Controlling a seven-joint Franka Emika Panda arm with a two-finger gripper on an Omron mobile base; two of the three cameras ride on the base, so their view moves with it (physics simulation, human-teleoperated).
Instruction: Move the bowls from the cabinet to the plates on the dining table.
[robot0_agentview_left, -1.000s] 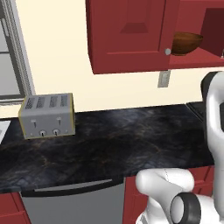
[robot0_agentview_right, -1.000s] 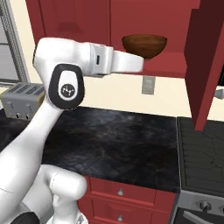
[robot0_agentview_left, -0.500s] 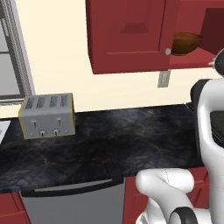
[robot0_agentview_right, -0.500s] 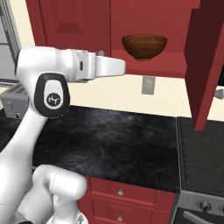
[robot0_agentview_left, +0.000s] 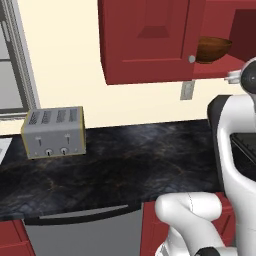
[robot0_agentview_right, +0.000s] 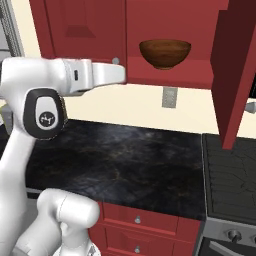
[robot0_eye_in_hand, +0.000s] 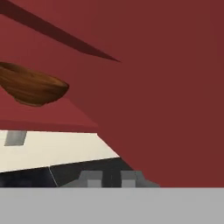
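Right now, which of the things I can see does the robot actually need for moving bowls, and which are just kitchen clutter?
Part of the job:
- brown wooden bowl, sitting on the cabinet shelf
- red wall cabinet, its right-hand door swung open

Just lying about:
- toaster on the black counter
- stove beside the counter
- wall socket under the cabinet

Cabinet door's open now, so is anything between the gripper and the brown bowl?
Nothing visible. The bowl sits alone on the open cabinet shelf, its door swung out to the right, clear of it.
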